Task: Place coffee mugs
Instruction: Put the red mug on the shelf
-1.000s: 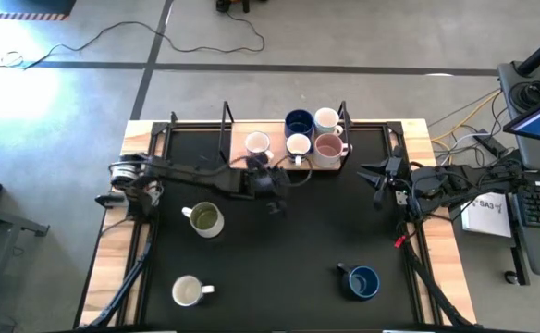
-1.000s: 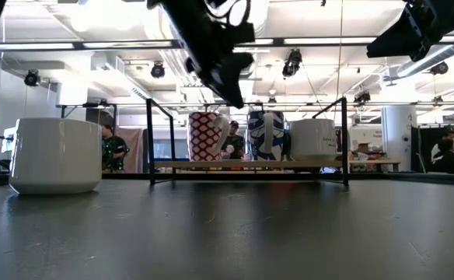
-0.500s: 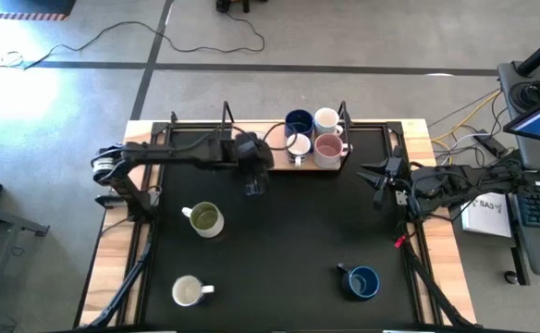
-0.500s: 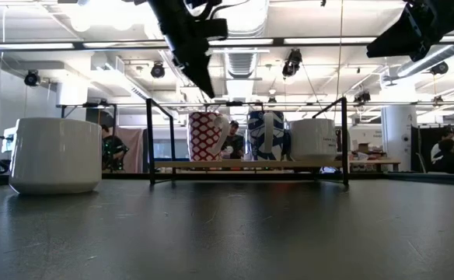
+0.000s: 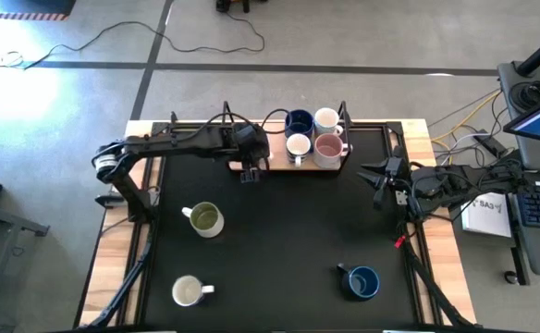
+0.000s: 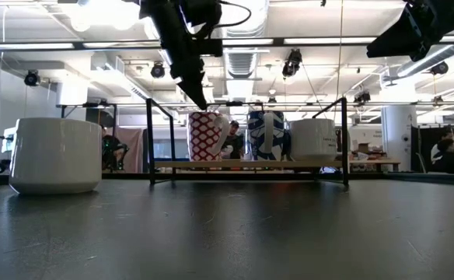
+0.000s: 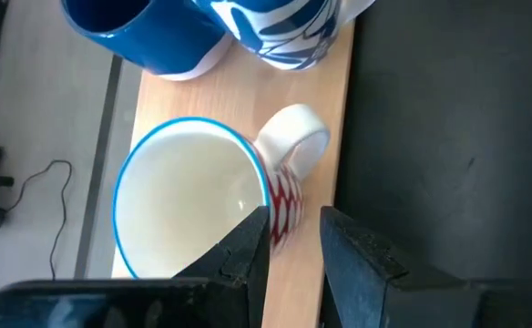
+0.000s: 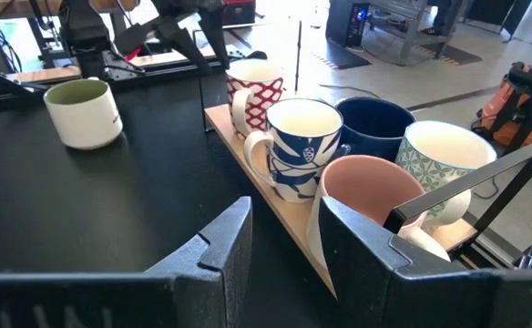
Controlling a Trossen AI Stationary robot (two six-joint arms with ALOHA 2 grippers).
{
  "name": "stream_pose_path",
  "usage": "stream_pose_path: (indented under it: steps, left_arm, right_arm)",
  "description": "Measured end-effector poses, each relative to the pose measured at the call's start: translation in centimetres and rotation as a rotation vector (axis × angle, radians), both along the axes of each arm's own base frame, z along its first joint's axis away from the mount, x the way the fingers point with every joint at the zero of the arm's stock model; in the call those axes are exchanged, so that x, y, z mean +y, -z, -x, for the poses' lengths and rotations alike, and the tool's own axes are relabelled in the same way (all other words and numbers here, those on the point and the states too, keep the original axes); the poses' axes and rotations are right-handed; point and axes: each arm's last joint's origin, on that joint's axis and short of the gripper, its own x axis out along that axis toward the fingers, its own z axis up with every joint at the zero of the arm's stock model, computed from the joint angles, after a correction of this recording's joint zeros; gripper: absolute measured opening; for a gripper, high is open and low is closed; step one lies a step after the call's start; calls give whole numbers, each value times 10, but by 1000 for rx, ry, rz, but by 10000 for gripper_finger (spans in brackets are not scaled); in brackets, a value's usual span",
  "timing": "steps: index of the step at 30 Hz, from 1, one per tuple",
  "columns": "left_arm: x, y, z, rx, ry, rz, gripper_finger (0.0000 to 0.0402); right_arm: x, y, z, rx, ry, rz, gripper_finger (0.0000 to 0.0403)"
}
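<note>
The left gripper (image 5: 249, 173) is hovering, jaws spread, over the red-print mug (image 7: 207, 214) at the tabletop's (image 5: 288, 231) twelve o'clock edge.

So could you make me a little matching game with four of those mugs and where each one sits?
Mugs:
1. red-patterned mug
2. olive-green mug
3. dark blue mug
4. pink mug

Places:
A. alone on the black mat, near front right corner
B. wooden board's right end
C. wooden board's left end, under the left gripper
D. on the mat, left of centre

Pairs: 1-C, 2-D, 3-A, 4-B
</note>
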Motion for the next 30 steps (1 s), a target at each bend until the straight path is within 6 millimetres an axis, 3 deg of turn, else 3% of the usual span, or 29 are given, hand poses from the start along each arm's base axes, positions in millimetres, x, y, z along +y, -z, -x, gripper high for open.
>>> stream_pose_path:
  steps: [11, 30]
  left_arm:
    - [16, 12, -3, 28, -32, 4, 82]
    - [25, 19, -4, 54, -30, -2, 76]
  right_arm:
    - [0, 0, 0, 0, 0, 0, 121]
    - [0, 0, 0, 0, 0, 0, 121]
